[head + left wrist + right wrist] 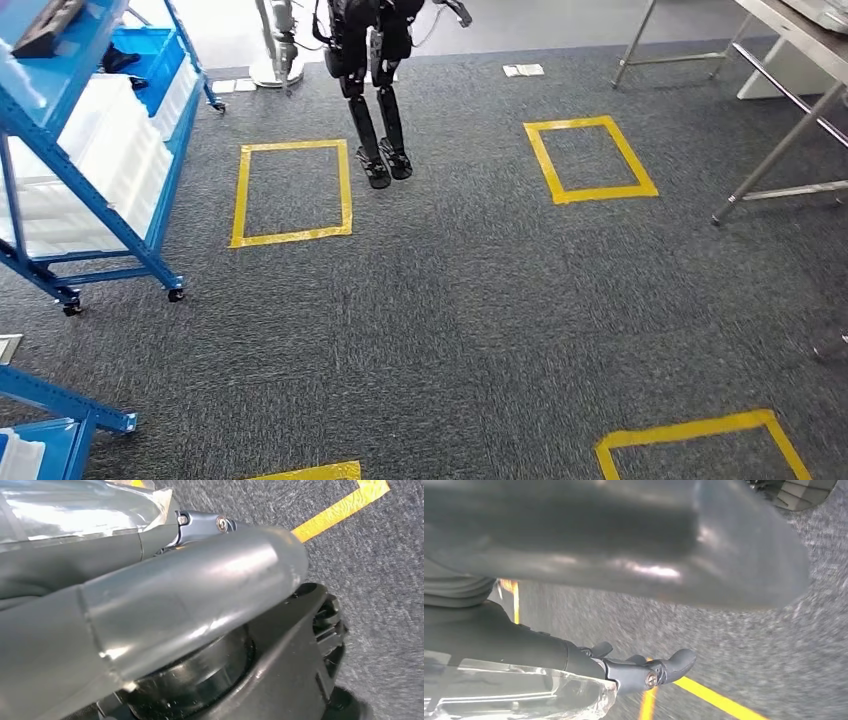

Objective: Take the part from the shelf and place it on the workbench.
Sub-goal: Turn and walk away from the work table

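Neither the left hand (190, 605) nor the right hand (644, 672) reveals its grip; the part appears clear, stiff, light, slippery, so hold its edges.

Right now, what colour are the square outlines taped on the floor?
Yellow. The taped squares stand out on the dark grey carpet, best in the head view.

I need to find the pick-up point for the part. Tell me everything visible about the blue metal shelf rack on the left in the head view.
The blue metal shelf rack stands at the left edge of the head view on the dark grey carpet. Its frame is painted blue tubing with sloping side rails and small black castor wheels at its feet. Its tilted tiers carry white plastic bins, with a blue bin higher up. A dark flat object lies on the top tier. Nothing else touches it; a yellow tape rectangle lies beside it.
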